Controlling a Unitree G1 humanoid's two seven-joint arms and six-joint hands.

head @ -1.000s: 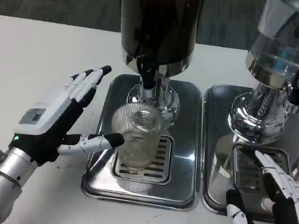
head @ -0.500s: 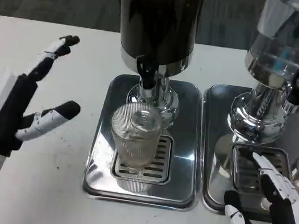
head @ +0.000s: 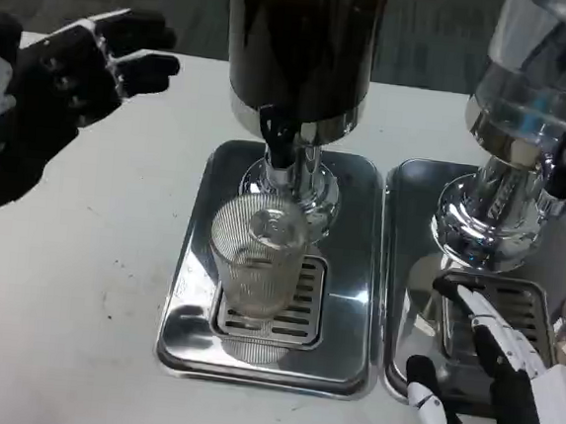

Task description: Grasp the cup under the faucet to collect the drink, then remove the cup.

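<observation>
A clear ribbed cup point(head: 257, 262) stands upright on the drip grate point(head: 305, 298) of the left steel tray point(head: 189, 293), right under the black faucet point(head: 277, 137) of the dark drink dispenser point(head: 303, 45). My left hand point(head: 51, 88) is raised at the far left, well away from the cup, palm showing, fingers apart and holding nothing. My right hand point(head: 497, 375) sits low at the right over the second tray point(head: 399, 361), fingers spread, holding nothing.
A second dispenser point(head: 540, 106) with a clear tank and chrome base stands at the right on its own tray. White tabletop point(head: 78, 283) lies bare to the left of the trays.
My left hand moved away from the cup's side, drew back left and rose toward the far left edge. My right hand edged slightly forward and left. The cup stayed put.
</observation>
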